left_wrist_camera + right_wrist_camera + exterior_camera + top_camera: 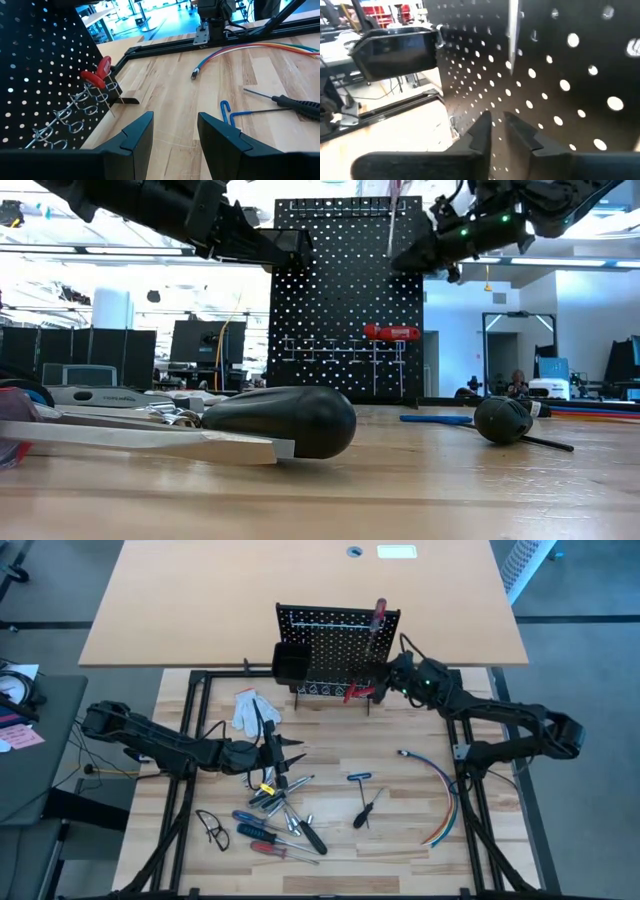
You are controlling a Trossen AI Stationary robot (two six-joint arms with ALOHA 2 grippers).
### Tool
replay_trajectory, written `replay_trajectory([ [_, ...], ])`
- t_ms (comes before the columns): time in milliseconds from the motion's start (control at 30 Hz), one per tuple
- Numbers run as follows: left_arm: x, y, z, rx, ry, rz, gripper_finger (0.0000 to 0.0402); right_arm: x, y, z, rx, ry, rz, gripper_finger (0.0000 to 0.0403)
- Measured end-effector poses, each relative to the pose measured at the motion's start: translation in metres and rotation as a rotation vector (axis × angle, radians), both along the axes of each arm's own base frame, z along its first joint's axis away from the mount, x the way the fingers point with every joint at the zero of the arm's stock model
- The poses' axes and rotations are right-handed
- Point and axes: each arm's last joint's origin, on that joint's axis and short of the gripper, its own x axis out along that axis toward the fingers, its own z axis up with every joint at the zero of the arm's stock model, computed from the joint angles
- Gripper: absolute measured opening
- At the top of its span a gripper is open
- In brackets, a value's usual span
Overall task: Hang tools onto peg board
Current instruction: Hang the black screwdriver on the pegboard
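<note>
- Right pincer [397, 673] sits at the right edge of the peg board [335, 635], fingers [480, 132] parted by a narrow gap with nothing between them. Its arm runs in from the right side of the tabletop [400, 850], elbow bent, wrist pointing at the panel face.
- Just above that pincer a red-handled screwdriver [379, 615] stands upright at the top of the board, its silver shaft hanging down the perforated face.
- Red-handled pliers [356, 692] rest in the wire rings low on the board, just beside the right pincer.
- Left pincer [283, 752] is held above the pile of loose tools [280, 805] on the left half of the tabletop, jaws roughly half open and empty. Its arm lies long and low from the left edge, nearly straight.
- Peg board stands upright at the far edge of the slatted wooden tabletop, a black bin [290, 664] fixed to its left side.
- Loose on the tabletop: a blue T-handle key [359, 778] and a black-handled screwdriver [366, 812] near the middle, well apart from the pile.
- A pair of white gloves [250, 708] lies in front of the bin; one bundle of coloured cables [445, 800] curves along the right side; one pair of glasses [212, 828] sits near the front left.
- Behind stands a larger tan desk [200, 610]; beyond it, an open workshop with monitors and bright ceiling lights.
- Count on the board: two tools.
</note>
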Motion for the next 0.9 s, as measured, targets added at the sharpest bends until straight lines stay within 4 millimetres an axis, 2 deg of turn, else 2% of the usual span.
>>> replay_trajectory([
  [200,0.0,0.001,-0.001,-0.007,0.004,0.004,0.015,0.001,0.006,-0.007,-0.03,0.137,0.034,0.0151],
  [367,0.0,0.001,-0.002,-0.003,0.021,0.004,0.015,-0.009,0.022,0.003,-0.057,0.17,0.076,0.0192],
  [533,-0.001,0.001,-0.003,0.007,0.035,0.002,0.015,-0.025,0.043,0.018,-0.036,0.153,0.119,0.0192],
  [633,-0.001,0.001,-0.003,0.006,0.036,0.003,0.015,-0.033,0.056,0.019,-0.008,0.18,0.143,0.0183],
  [767,-0.001,0.001,-0.005,0.01,0.055,0.002,0.015,-0.037,0.074,0.015,0.052,0.24,0.17,0.017],
  [900,-0.001,0.001,-0.005,0.017,0.061,0.001,0.015,-0.031,0.096,0.005,0.1,0.322,0.245,0.0162],
])
